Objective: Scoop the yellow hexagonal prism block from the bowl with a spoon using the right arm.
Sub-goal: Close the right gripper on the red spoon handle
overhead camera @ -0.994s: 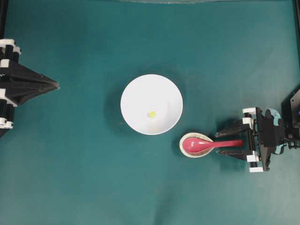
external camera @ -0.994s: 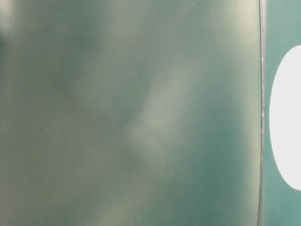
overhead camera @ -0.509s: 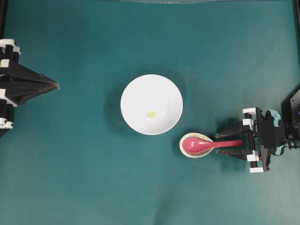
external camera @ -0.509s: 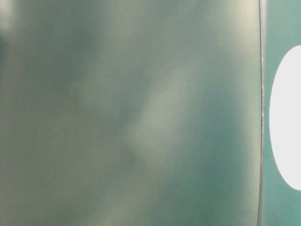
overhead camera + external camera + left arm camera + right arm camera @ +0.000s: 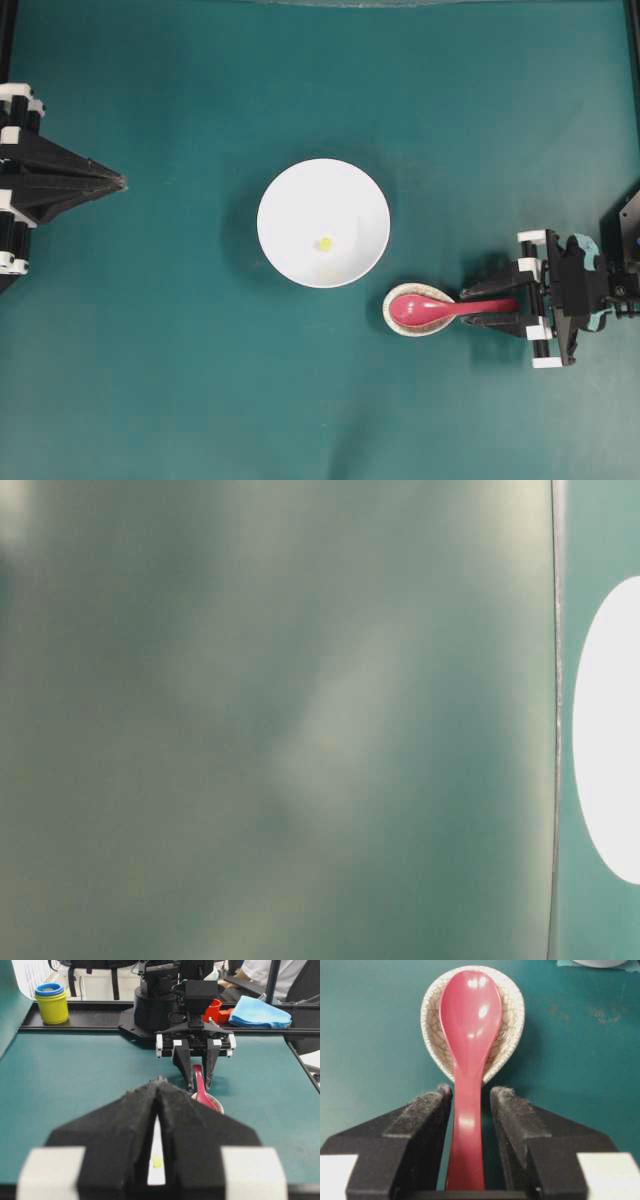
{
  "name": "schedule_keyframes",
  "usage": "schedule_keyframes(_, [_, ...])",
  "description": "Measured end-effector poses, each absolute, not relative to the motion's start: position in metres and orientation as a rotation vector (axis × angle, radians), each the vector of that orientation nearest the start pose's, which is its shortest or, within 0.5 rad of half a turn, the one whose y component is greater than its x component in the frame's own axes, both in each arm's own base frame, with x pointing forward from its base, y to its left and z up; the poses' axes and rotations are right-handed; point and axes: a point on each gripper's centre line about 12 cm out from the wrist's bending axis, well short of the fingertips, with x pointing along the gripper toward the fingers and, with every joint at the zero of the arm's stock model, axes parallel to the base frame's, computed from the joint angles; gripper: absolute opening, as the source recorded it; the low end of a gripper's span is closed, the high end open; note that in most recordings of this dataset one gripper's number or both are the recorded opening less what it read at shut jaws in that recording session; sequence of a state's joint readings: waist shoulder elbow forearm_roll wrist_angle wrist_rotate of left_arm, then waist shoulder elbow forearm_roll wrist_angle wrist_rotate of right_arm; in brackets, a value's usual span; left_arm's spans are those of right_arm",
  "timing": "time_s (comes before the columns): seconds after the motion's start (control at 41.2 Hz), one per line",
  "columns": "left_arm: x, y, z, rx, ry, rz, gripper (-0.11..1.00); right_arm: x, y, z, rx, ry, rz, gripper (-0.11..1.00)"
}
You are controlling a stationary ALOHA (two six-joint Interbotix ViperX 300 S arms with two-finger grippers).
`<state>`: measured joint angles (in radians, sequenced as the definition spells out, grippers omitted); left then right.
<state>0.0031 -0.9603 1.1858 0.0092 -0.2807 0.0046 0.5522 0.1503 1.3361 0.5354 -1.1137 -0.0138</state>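
Observation:
The white bowl sits mid-table with the tiny yellow block inside it. To its lower right the red spoon lies with its scoop in a small speckled rest and its handle pointing right. My right gripper straddles that handle. In the right wrist view the fingers stand close on either side of the spoon, and a thin gap still shows on the right. My left gripper is shut at the far left, away from everything.
Beyond the table's far rail, the left wrist view shows a yellow cup with a blue rim, a blue cloth and a red object. A blurred pane fills most of the table-level view, leaving only the bowl's edge visible.
The right gripper's jaws have narrowed round the spoon handle. The spoon, bowl, block and left arm have not moved.

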Motion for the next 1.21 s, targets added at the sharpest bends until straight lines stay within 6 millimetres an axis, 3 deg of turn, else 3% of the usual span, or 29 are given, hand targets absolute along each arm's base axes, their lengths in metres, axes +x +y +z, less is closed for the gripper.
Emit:
schedule_keyframes(0.558, [0.1988, 0.0003, 0.2875, 0.014, -0.057, 0.001, 0.03, 0.2195, 0.0716, 0.0715, 0.025, 0.385, 0.029, 0.26])
schedule_keyframes(0.873, [0.1988, 0.0003, 0.2875, 0.014, -0.057, 0.001, 0.03, 0.2203, 0.0722, 0.0715, 0.026, 0.383, 0.029, 0.27])
schedule_keyframes(1.212, [0.1988, 0.0003, 0.2871, 0.014, -0.054, 0.001, 0.03, 0.2176, 0.0718, 0.0700, 0.032, 0.409, 0.031, 0.42])
